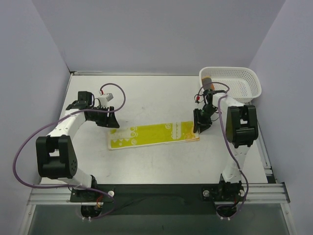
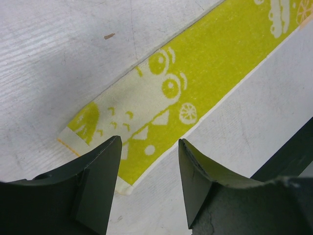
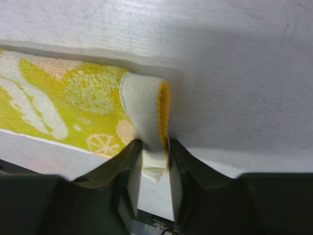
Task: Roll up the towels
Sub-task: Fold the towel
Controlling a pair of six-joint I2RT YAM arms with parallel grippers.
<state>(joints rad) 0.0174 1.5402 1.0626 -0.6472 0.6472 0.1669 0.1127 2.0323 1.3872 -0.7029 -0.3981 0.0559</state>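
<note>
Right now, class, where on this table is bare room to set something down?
Bare table behind the towel, from left gripper to basket; also between towel and near edge. Crowded at towel ends, especially by the right gripper.

A white desk point(image 1: 161, 93) fills the middle, its top scuffed and faintly grained, with a small brown mark point(image 2: 109, 35) on it. Plain pale lilac walls close it in: left wall point(image 1: 29, 73), back wall point(image 1: 156, 34), right wall point(image 1: 288, 63). A metal rail point(image 1: 266, 192) runs along the near edge, beside a dark strip point(image 1: 161, 191). The light is even, the shadows faint.
</note>
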